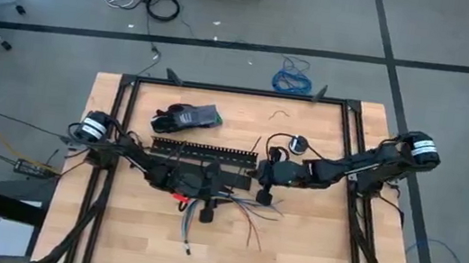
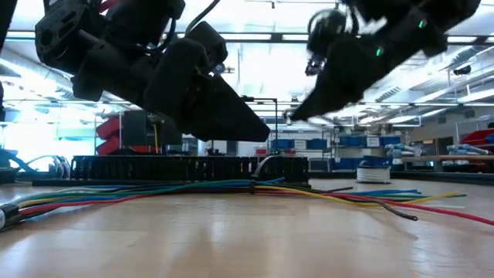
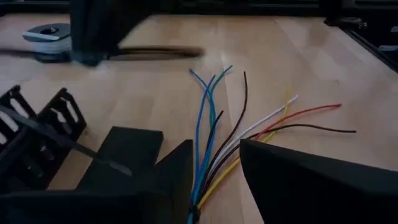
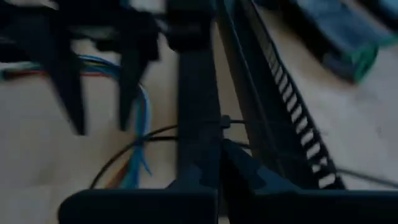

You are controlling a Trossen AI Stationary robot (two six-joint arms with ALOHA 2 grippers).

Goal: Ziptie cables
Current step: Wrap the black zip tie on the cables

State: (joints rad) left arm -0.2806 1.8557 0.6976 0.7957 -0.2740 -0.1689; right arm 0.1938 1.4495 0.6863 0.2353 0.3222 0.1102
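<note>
The cables (image 1: 229, 205) lie flat on the wooden table in front of the black slotted channel (image 1: 205, 150), their bare ends splayed (image 3: 214, 124). My left gripper (image 3: 214, 149) is open a little above them (image 2: 154, 189), one finger on either side. A thin black ziptie (image 4: 155, 134) arcs up from the bundle (image 2: 262, 164). It crosses just beyond the tips of my right gripper (image 4: 221, 146), which looks shut (image 1: 264, 190). Another thin black strip (image 3: 62, 140) slants beside the channel. My right gripper's shut fingertips slant down from the table's right side and stand right at the ziptie's arc (image 4: 222, 122). I cannot tell whether they touch it.
A wire spool (image 1: 299, 145) stands behind the right gripper. A black and green device (image 1: 186, 118) lies beyond the channel. A dark flat piece (image 1: 235, 179) lies between the grippers. Black frame rails (image 1: 349, 119) border the table. Bare wood lies toward the near edge.
</note>
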